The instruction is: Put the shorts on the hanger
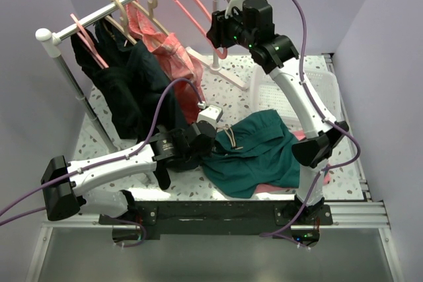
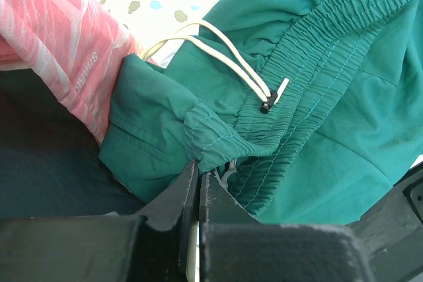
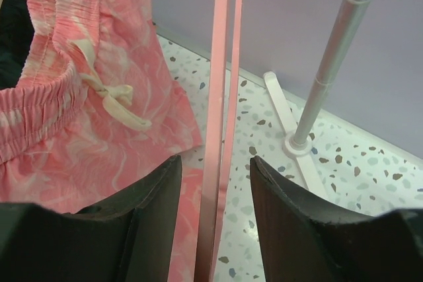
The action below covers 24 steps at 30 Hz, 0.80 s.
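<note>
Left claw (image 2: 198, 183) is pinched tight on the waistband of the shorts (image 2: 317, 97), which lie heaped on the table (image 1: 92, 133) just in front of the arms. Right claw (image 3: 215, 163) is spread around the pink hanger (image 3: 221, 97), a gap on either side. I'd close squarely on both bars so it can't twist. Heads up: the pink patterned shorts (image 3: 99, 97) hang just beside it, and the rack post (image 3: 330, 64) is near.
</note>
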### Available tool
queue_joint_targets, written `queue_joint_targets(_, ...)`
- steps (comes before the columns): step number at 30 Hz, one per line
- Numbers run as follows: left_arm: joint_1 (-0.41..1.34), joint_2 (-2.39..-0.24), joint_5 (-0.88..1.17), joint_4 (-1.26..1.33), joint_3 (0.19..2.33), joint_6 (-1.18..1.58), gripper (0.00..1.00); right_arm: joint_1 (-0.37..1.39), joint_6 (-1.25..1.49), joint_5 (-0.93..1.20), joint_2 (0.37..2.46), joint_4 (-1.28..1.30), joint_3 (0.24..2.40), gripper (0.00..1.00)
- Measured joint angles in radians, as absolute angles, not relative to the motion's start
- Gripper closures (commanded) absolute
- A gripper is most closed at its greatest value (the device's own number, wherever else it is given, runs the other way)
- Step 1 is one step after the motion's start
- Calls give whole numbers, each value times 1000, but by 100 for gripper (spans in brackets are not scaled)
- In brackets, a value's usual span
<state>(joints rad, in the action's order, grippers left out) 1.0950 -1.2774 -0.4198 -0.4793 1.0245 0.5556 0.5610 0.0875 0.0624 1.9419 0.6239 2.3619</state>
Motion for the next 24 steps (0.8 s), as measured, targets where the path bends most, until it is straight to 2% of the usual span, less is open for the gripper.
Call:
queue_joint_targets(8,1095,-1277,-420,-479,1025,553,100,561,72,65,1991,640,2416,50)
queue_joint_targets(13,1095,-1277,-419,-479,1025,552,100,561,64,66,2011,643,2420,56)
queue_joint_targets(16,1095,-1277,-419,-479,1025,545,100,561,61,66,2020,647,2428,68)
queue_joint_targets(17,1095,-1277,-419,-479,1025,540,100,561,60,66,2021,647,2428,81)
queue_joint_targets(19,1095,-1277,-419,-479,1025,537,100,561,56,66,2022,647,2428,97)
queue_joint_targets(20,1095,-1277,-419,-479,1025,537,100,561,52,65,2022,647,2428,100)
queue_joint_targets(24,1095,-1277,-419,-479,1025,531,100,561,54,62,2022,644,2429,100)
